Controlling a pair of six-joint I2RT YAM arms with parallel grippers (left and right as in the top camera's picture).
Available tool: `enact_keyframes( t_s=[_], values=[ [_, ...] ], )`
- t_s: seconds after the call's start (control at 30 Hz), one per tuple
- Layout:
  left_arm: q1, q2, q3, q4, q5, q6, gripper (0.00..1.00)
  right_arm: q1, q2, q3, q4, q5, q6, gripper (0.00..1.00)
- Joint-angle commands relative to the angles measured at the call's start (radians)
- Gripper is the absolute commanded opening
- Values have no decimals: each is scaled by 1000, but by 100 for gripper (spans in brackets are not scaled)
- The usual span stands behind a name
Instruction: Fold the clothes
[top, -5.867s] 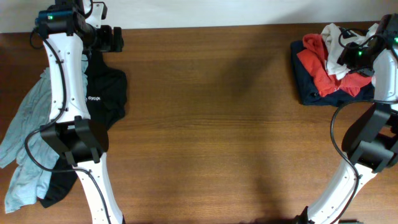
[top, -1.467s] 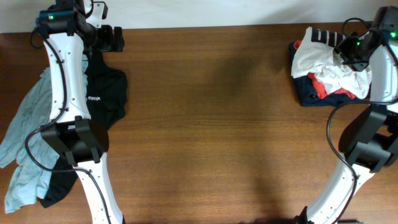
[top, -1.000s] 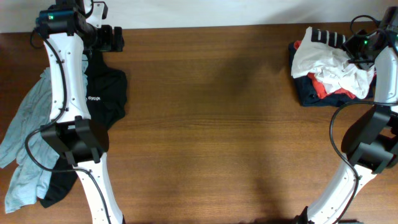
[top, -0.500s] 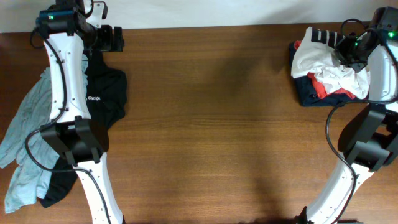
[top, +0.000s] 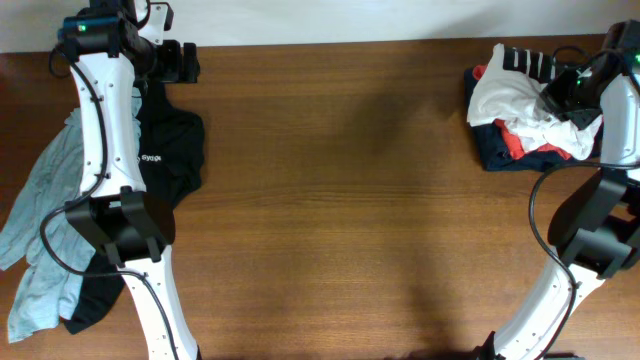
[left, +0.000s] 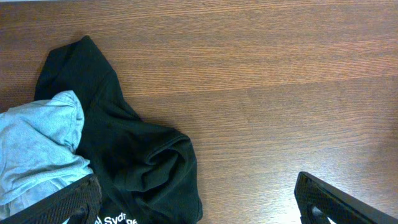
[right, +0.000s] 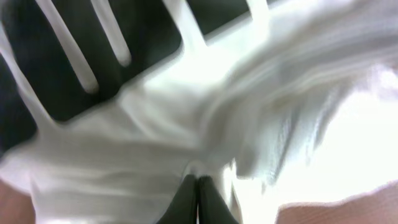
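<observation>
White T-shirt (right: 143, 149) in right claw (right: 198, 190) pinch

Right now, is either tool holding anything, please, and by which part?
The right tool pinches a fold of the white T-shirt near its black print; the left tool holds nothing.

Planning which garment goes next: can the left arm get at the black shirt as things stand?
Probably yes. The left gripper hangs open over the black shirt, with nothing covering the cloth below it. The grey shirt overlaps only one edge.
</observation>
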Motion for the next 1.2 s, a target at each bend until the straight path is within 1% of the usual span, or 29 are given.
enact_keyframes(
  t_s=[0.0,0.1,0.3,0.47,0.73,0.83,0.93,0.97,1.07,1.1,1.13,1.17],
  values=[
    [-5,-35,-5,3,3,-9,99,-4,-76,6,-73,2,-61,4],
    [-5,-35,-5,3,3,-9,99,-4,-65,5,-133,6,-71,4],
    [-5,-35,-5,3,3,-9,99,-6,-61,5,-180,14,-117,4],
    [-5,-35,-5,3,3,-9,99,-6,-60,5,-219,71,-149,4],
    [-5,-35,-5,3,3,-9,99,-6,-60,5,-230,92,-165,5],
    [-5,-35,-5,3,3,-9,99,-9,-63,13,-218,85,-174,18],
    [-5,-35,-5,3,3,-9,99,-27,-79,39,-218,75,-174,26],
    [-5,-35,-5,3,3,-9,99,-35,-85,50,-218,68,-174,32],
    [-4,-35,-5,3,3,-9,99,-70,-97,82,-217,50,-174,59],
    [-4,-35,-5,3,3,-9,99,-80,-97,87,-217,48,-174,64],
    [-4,-35,-5,3,3,-9,99,-93,-97,87,-215,44,-174,68],
    [-4,-35,-5,3,3,-9,99,-106,-96,87,-215,39,-174,68]
  ],
)
